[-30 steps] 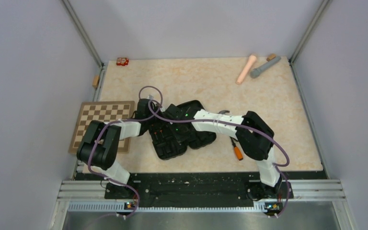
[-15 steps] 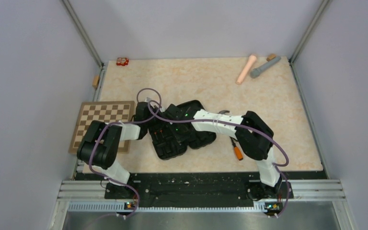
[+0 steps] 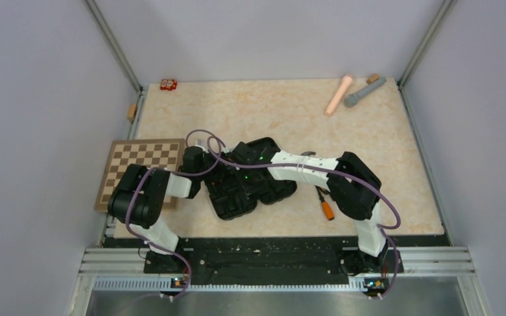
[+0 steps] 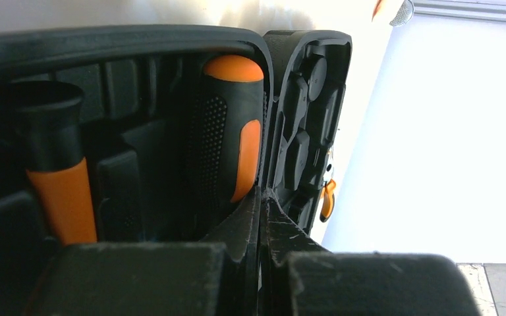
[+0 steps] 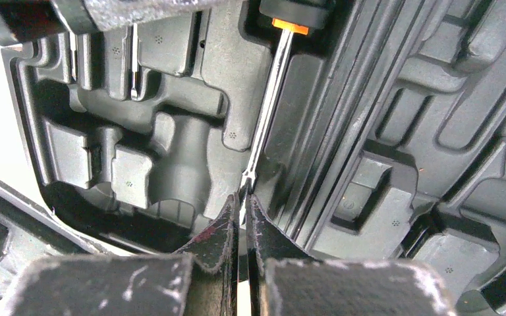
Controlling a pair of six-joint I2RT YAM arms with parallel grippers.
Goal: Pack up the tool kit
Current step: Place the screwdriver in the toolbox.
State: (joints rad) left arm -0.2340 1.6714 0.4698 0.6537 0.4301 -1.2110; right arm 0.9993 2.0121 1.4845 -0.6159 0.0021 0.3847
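Ok so the black case (image 3: 230, 205) sits open in the middle of the desk (image 3: 270, 112), and both arms are bent in over it. In the left wrist view we see the left end effector (image 4: 261, 201) closed tight, jaws pressed together. Its tips are right by the edge of one case half, where an orange-and-black handle (image 4: 227, 131) lies in its slot. A second handle (image 4: 62, 191) sits further left in that frame. The right end effector (image 5: 242, 201) is closed too, low over the moulded slots. The tip of a screwdriver (image 5: 263, 108) meets its fingertips, but we can't tell if it's actually pinched. A loose orange-handled tool (image 3: 326, 205) lies on the desk just right of the case. The chessboard (image 3: 138, 164) is off at the left of the frame.
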